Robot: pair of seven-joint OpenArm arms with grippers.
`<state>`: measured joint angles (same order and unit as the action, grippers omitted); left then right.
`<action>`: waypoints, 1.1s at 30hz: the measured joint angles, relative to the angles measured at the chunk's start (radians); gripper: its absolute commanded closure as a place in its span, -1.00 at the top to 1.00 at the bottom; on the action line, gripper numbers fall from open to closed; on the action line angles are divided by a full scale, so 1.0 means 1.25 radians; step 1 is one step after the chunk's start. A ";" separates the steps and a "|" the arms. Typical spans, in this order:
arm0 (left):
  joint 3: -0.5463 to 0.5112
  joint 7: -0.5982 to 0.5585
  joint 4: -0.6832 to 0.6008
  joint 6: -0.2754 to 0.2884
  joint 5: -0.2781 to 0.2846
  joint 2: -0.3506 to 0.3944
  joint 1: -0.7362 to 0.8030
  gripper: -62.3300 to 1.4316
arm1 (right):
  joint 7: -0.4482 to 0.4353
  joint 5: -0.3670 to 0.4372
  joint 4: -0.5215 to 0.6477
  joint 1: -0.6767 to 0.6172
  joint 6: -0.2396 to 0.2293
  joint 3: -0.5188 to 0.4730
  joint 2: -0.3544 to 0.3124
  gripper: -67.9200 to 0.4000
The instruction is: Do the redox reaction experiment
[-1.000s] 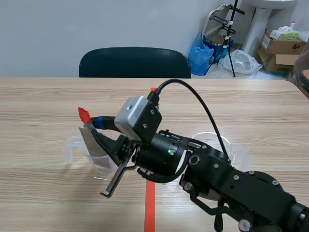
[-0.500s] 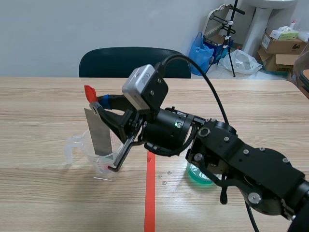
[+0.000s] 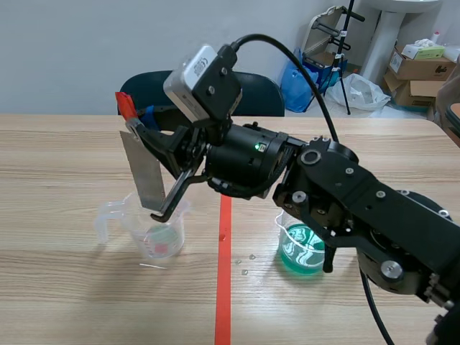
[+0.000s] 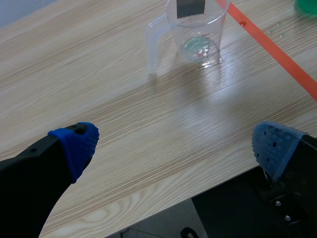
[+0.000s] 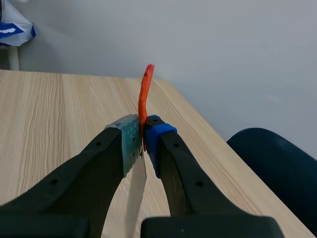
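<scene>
The grey metal strip (image 3: 147, 172) with its red top is hanging upright over the clear beaker (image 3: 154, 231), which is standing left of the tape line. The right gripper (image 3: 136, 121) is pinching the strip's top end. A beaker of green liquid (image 3: 302, 248) is standing to the right. The left gripper (image 4: 174, 145) is hovering over the near table (image 4: 148, 129), fingers spread wide.

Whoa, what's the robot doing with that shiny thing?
The right arm's fingers are shut on the red-tipped top of a flat metal strip. They hold it nearly upright over a clear plastic beaker, with its lower end about level with the rim. A second beaker with green liquid stands across the orange-red tape line. The left arm's fingers are open and hold nothing.
</scene>
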<state>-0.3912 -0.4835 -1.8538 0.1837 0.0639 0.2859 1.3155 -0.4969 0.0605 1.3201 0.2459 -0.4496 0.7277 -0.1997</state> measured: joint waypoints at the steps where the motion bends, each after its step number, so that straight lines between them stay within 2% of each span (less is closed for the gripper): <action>1: 0.000 0.000 0.000 0.000 0.000 0.000 0.000 1.00 | 0.015 0.016 0.012 0.000 0.000 0.000 0.000 -0.95; 13: 0.000 0.000 0.000 0.000 0.000 0.000 0.000 1.00 | 0.255 0.171 0.205 0.000 0.000 0.000 -0.027 -0.95; 18: 0.000 0.000 0.000 0.000 0.000 0.000 0.000 1.00 | 0.315 0.189 0.254 0.000 0.006 0.000 -0.035 -0.95; 23: 0.000 0.000 0.000 0.000 0.000 0.000 0.000 1.00 | 0.355 0.189 0.269 0.000 0.006 0.000 -0.035 -0.95; 33: 0.000 0.000 0.000 0.000 0.000 0.000 0.000 1.00 | 0.376 0.189 0.269 0.000 0.012 0.000 -0.035 -0.95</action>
<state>-0.3912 -0.4835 -1.8538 0.1841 0.0639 0.2859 1.3155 -0.0273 0.2970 1.6569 0.2459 -0.4343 0.7273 -0.2440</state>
